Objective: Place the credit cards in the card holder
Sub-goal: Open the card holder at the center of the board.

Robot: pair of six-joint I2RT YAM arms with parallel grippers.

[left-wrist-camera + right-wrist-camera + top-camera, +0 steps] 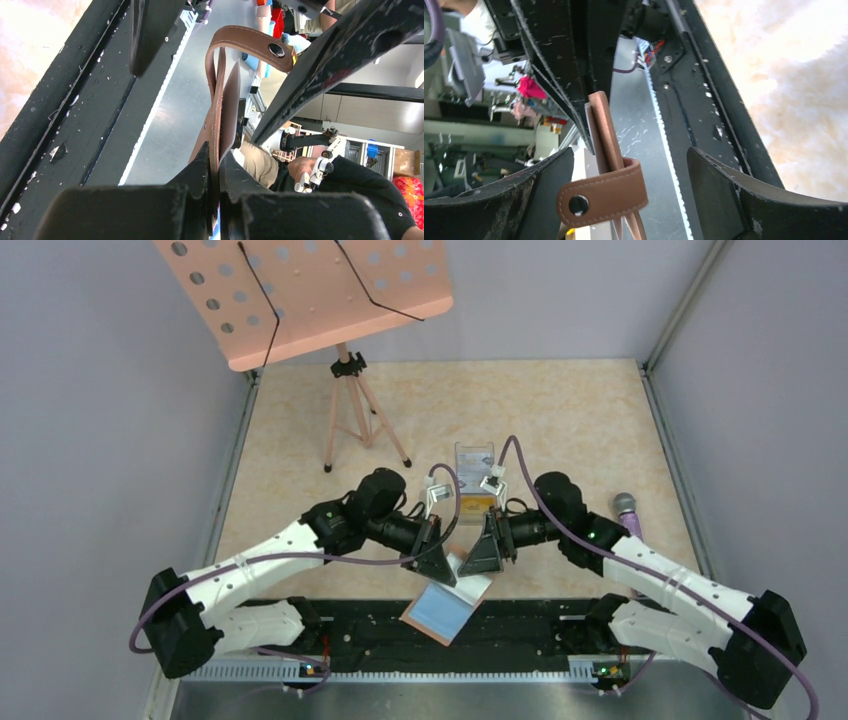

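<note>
Left wrist view: my left hand (217, 160) is clenched on the wallet (227, 100), right hand (626, 170) released astride its tab. Next, I judge: close my right hand on the wallet and let go with my left.

The worktop (560, 420) is a pale beige, marbled slab closed in by grey-lilac walls on three sides. A pink music stand (352, 410) rests its three tripod feet on the far left part, its perforated desk tilted over the back edge. Near the middle lies a clear plastic box (474, 455), long side running away from the arms, with credit cards (473, 502) showing in it, orange-yellow at the near end. A purple microphone (626, 508) lies close to the right wall. A black strip (540, 625) speckled with white flecks runs along the near edge, and a ribbed metal rail (430, 672) lies just in front of it.
</note>
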